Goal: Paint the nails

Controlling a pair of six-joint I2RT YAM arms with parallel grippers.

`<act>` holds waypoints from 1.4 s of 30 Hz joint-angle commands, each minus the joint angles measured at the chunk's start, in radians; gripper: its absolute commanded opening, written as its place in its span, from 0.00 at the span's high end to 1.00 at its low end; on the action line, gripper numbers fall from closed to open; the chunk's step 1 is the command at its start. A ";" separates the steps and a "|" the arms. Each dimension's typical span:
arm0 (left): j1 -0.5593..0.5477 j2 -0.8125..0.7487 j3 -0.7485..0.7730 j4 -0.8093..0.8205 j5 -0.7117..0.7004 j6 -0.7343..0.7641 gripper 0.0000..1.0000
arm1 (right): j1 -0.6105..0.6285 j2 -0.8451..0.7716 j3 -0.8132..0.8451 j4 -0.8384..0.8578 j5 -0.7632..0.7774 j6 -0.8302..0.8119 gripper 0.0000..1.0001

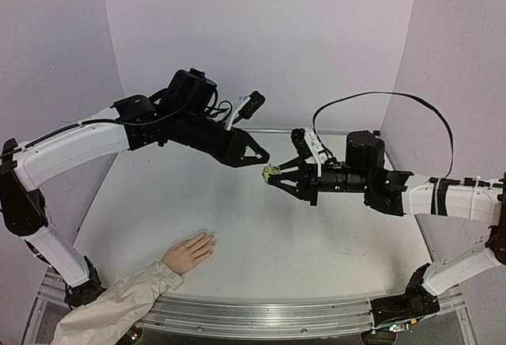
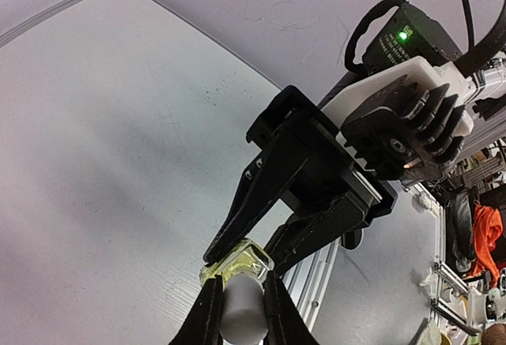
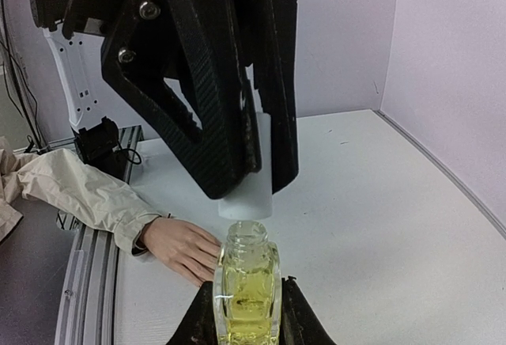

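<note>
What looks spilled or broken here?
Nothing stands out. The bottle is held in the right gripper above the table, with its yellow liquid all inside. The left gripper holds the white cap just over the open neck. The hand lies flat on the table, and nothing is spilled near it.

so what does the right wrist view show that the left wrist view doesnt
Right wrist only: the pale peach mannequin hand with beige sleeve, and the open neck of the small yellow-green glass bottle. Left wrist only: a lit green light on the right arm's wrist. Both: that bottle clamped in the right tool, and the white cylindrical cap gripped by the left tool.
</note>
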 commanded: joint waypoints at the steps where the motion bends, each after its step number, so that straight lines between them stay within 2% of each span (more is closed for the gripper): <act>1: -0.004 0.010 0.066 -0.027 0.008 0.025 1.00 | 0.004 0.010 0.069 0.071 -0.033 0.008 1.00; 6: -0.004 0.039 0.105 -0.092 -0.023 0.039 1.00 | 0.005 0.019 0.089 0.070 -0.017 0.007 1.00; 11: -0.004 0.080 0.177 -0.215 -0.118 0.041 1.00 | 0.019 0.054 0.146 0.036 0.060 -0.038 1.00; 13: -0.004 0.100 0.218 -0.287 -0.172 0.025 1.00 | 0.042 0.084 0.175 0.029 0.142 -0.071 1.00; 16: -0.004 0.118 0.267 -0.370 -0.281 -0.003 1.00 | 0.114 0.131 0.200 0.085 0.425 -0.129 1.00; 19: -0.004 0.104 0.251 -0.380 -0.363 -0.030 1.00 | 0.146 0.195 0.235 0.180 0.546 -0.114 1.00; 25: -0.003 0.097 0.220 -0.382 -0.368 -0.030 1.00 | 0.150 0.291 0.324 0.290 0.534 -0.053 1.00; 28: 0.027 0.069 0.182 -0.381 -0.311 -0.032 1.00 | 0.149 0.296 0.345 0.317 0.497 -0.036 1.00; 31: 0.076 0.035 0.140 -0.369 -0.192 0.004 1.00 | 0.146 0.284 0.356 0.316 0.354 -0.003 1.00; 36: 0.147 -0.017 0.087 -0.368 0.142 0.235 1.00 | 0.112 0.239 0.389 0.248 -0.153 0.153 1.00; 39: 0.146 -0.074 0.040 -0.367 0.273 0.383 1.00 | 0.104 0.218 0.398 0.235 -0.304 0.254 1.00; 42: 0.142 -0.100 0.010 -0.364 0.356 0.483 1.00 | 0.102 0.213 0.405 0.300 -0.371 0.377 1.00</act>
